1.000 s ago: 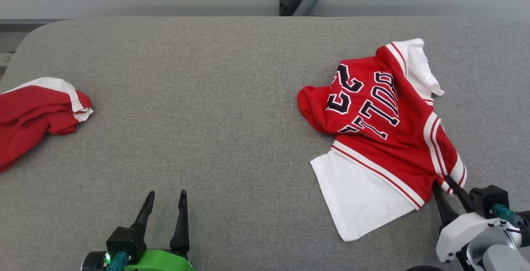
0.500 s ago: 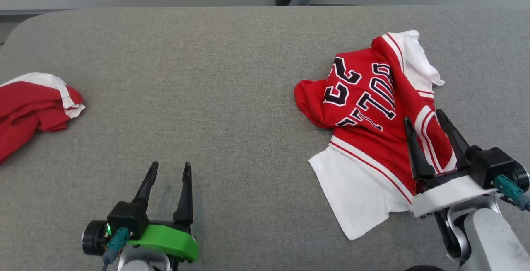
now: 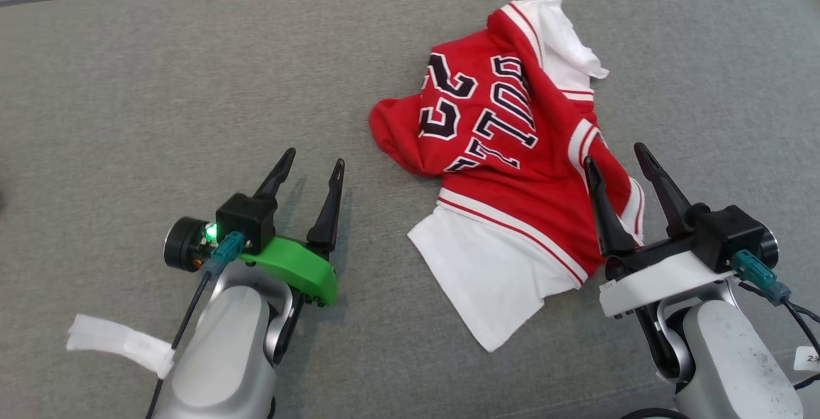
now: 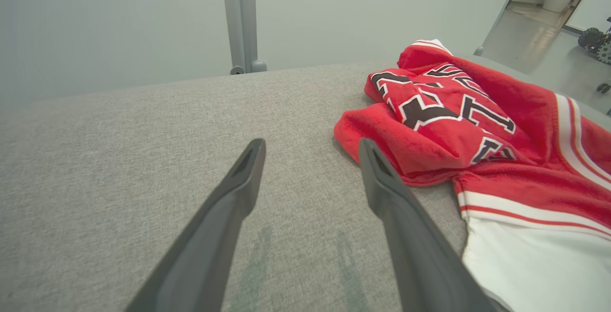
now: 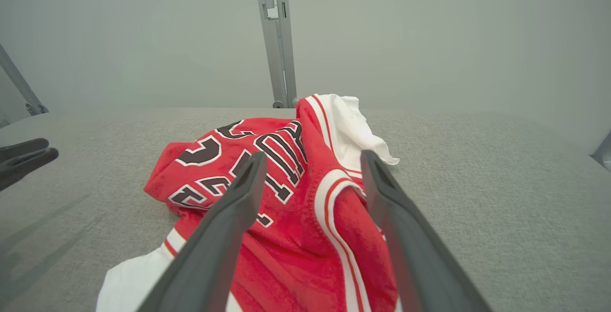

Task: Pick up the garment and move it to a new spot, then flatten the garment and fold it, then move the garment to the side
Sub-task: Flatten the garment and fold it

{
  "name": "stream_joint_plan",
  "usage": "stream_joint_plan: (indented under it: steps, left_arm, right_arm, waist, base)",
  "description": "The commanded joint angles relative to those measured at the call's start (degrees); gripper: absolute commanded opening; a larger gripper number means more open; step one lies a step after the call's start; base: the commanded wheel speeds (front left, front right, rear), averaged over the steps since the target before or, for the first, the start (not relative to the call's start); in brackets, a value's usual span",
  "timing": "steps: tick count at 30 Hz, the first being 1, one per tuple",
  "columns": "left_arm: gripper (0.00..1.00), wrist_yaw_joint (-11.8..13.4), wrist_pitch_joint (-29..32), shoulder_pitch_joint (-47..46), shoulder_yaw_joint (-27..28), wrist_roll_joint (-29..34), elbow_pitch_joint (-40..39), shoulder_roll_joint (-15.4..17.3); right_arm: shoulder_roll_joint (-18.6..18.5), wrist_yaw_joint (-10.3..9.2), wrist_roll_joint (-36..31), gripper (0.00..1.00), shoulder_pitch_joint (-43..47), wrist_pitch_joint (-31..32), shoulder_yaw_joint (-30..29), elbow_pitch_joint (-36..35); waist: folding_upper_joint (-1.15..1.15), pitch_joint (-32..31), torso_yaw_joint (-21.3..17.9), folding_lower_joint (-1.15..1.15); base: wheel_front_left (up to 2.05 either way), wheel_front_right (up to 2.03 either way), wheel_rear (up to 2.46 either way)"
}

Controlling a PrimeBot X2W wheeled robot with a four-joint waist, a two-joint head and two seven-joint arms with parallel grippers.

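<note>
Garment (image 3: pixel 506 175), red plush with white panels, lies crumpled on the grey fabric-covered table (image 3: pixel 128 73), which stretches far out on every side of both grippers. The cloth sits ahead of the right gripper (image 3: pixel 612 154) and off to the right of the left gripper (image 3: pixel 315 156). Its white lower panel (image 3: pixel 487 278) spreads flat between the two arms, nearer the right one, and black-and-white lettering with the numerals 23 (image 3: pixel 448 102) faces up beyond that. A white sleeve or collar part (image 3: pixel 564 41) is bunched at the far end, well beyond the right fingertips.

Next in size, the right forearm (image 3: pixel 730 368) and left forearm (image 3: pixel 218 348), both pale grey, rise from the near edge.

Right gripper: jaws spread wide, nothing between them but air, poised over the garment's red striped edge; whether the tips touch the cloth cannot be told. In the right wrist view the red pile runs under and ahead of both fingers.

Left gripper: jaws equally wide, empty, over bare table, with the nearest red fold just beside its right finger.

A green bracket (image 3: pixel 298 268) sits behind the left fingers, a white one (image 3: pixel 660 281) behind the right. A white tape strip (image 3: pixel 115 342) hangs by the left arm's cable, and a small green light (image 3: pixel 209 232) glows at that wrist.
</note>
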Motion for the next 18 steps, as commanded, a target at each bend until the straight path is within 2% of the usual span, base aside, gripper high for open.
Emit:
stream_joint_plan:
  steps: [1, 7, 13, 14, 15, 16, 17, 18]
  left_arm:
    - [1.00, -0.40, 0.05, -1.86, -0.09, -0.39, 1.40, 0.20]
    - [1.00, -0.40, 0.05, -8.38, -2.08, -1.41, 10.68, 0.71]
    - [1.00, -0.34, 0.06, -11.08, -2.74, -3.48, 15.51, 0.93]
    - [0.95, -0.34, 0.09, -11.24, -2.79, -3.79, 16.35, 0.88]
    - [0.67, -0.34, 0.11, -11.41, -2.98, -3.97, 16.84, 0.81]
    - [0.32, -0.35, 0.12, -11.53, -3.15, -4.10, 17.06, 0.77]
    - [0.04, -0.35, 0.12, -11.64, -3.09, -4.10, 17.13, 0.75]
    - [0.00, -0.35, 0.13, -11.77, -2.87, -4.01, 16.84, 0.75]
  right_arm:
    - [0.21, -0.10, 0.32, 1.00, -0.85, -0.01, 0.09, -0.26]
    - [1.59, -0.10, 0.65, 1.00, -1.83, -0.01, 0.62, -0.10]
    - [2.47, -0.10, 0.58, 1.00, -2.01, -0.01, 0.77, -0.07]
    - [2.53, -0.10, 0.59, 1.00, -2.12, -0.01, 0.77, 0.02]
    - [2.59, -0.10, 0.62, 1.00, -2.28, -0.01, 0.83, 0.13]
    - [2.70, -0.10, 0.65, 1.00, -2.50, -0.01, 0.89, 0.22]
    - [2.78, -0.10, 0.65, 1.00, -2.74, -0.01, 0.93, 0.24]
    - [2.87, -0.10, 0.67, 1.00, -2.87, -0.01, 0.98, 0.25]
  waist:
    - [-0.01, 5.14, -6.66, 0.00]
    - [-0.01, 7.12, -10.60, 0.00]
    - [-0.01, 8.14, -11.76, 0.00]
    - [-0.01, 8.23, -11.81, 0.00]
    - [-0.01, 8.32, -11.84, 0.00]
    - [-0.01, 8.42, -11.83, 0.00]
    - [-0.01, 8.50, -11.77, 0.00]
    - [-0.01, 8.58, -11.66, 0.00]
  base:
    - [0.00, 0.00, 0.00]
    - [0.00, 0.00, 0.00]
    - [0.00, 0.00, 0.00]
    - [0.00, 0.00, 0.00]
    - [0.00, 0.00, 0.00]
    - [0.00, 0.00, 0.00]
    - [0.00, 0.00, 0.00]
    - [0.00, 0.00, 0.00]
